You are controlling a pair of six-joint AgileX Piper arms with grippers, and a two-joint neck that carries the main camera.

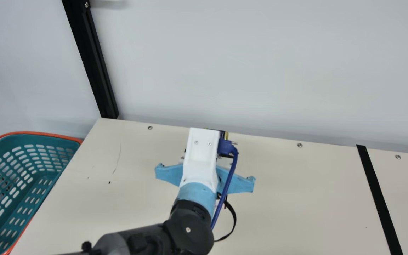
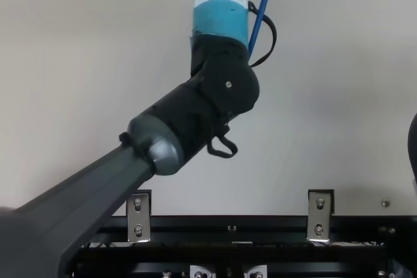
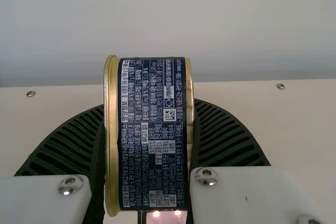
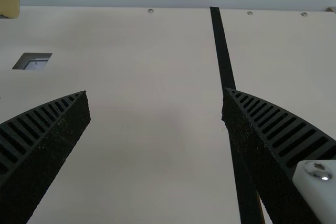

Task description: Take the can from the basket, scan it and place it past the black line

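A smooth, pale grey wall (image 1: 260,63) rises behind the cream table (image 1: 296,212), its flat top marked by fine scratches at left. The black left arm (image 1: 147,237) angles across from the near left. A teal plastic basket (image 1: 44,134), its sides pierced with rounded slots and edged in orange, sits beside the table's left edge, while a grooved black post (image 1: 97,67) slants up from the far left corner. At right, the straight, matte black line (image 1: 377,194) runs from near to far.

Left of that line, the left gripper (image 1: 200,156), a white and light-blue housing, blocks most of the main view of the can. Its ribbed black fingers (image 3: 231,135) are closed to the can's width, gripping the short metal cylinder, the can (image 3: 152,135), by its flat ends, gold rims flanking a dark-blue printed side. The right gripper (image 4: 156,95) is spread wide and holds nothing. A blue cable (image 1: 228,180) curves along the left gripper. A small four-sided opening (image 4: 39,56) pierces the table, and round metal screws (image 1: 299,145) dot its far edge.
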